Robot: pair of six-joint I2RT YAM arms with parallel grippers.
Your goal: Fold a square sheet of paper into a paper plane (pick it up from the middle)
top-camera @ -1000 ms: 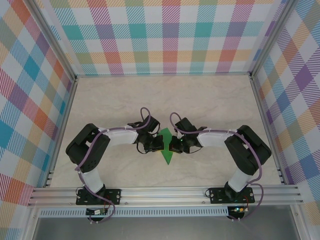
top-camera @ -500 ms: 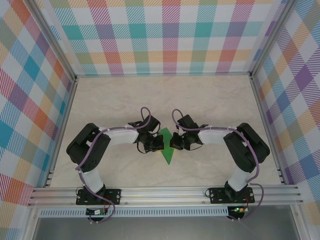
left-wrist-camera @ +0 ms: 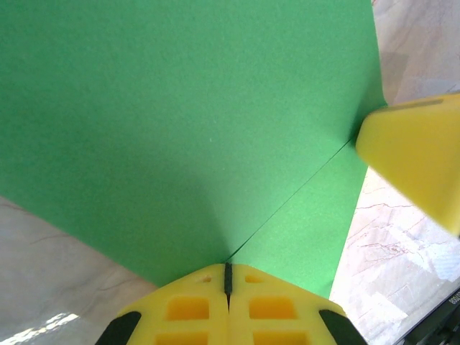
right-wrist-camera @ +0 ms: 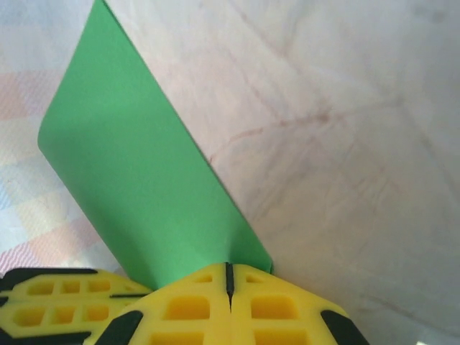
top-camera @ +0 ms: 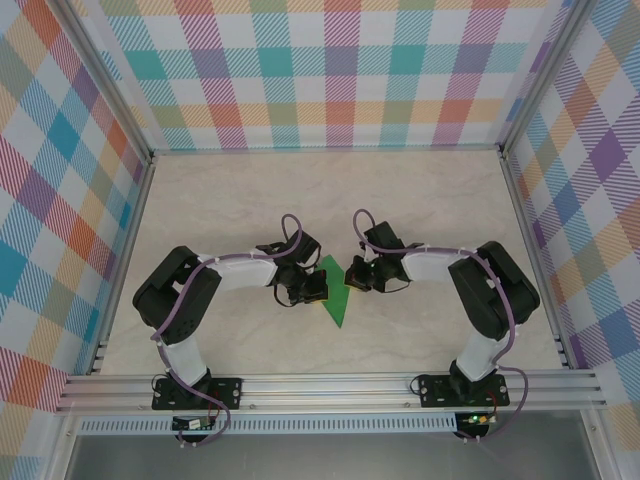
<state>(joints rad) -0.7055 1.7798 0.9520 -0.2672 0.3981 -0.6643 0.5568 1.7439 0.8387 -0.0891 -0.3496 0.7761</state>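
Note:
The green sheet of paper lies mid-table between both arms, folded into a shape whose point faces the near edge. My left gripper is shut on its left side. In the left wrist view the paper spreads out from my shut left gripper, with a layer edge running up to the right. My right gripper is shut on the right side. Its wrist view shows a green flap rising from the shut right gripper, with the marbled table behind.
The marbled tabletop is walled by chequered panels on three sides, with an aluminium rail along the near edge. A yellow right finger shows at the paper's right edge in the left wrist view. The left gripper's fingers sit close beside the right gripper.
My right gripper has moved away from the near edge and slightly right, taking the paper's right side with it. The left arm has stayed in place.

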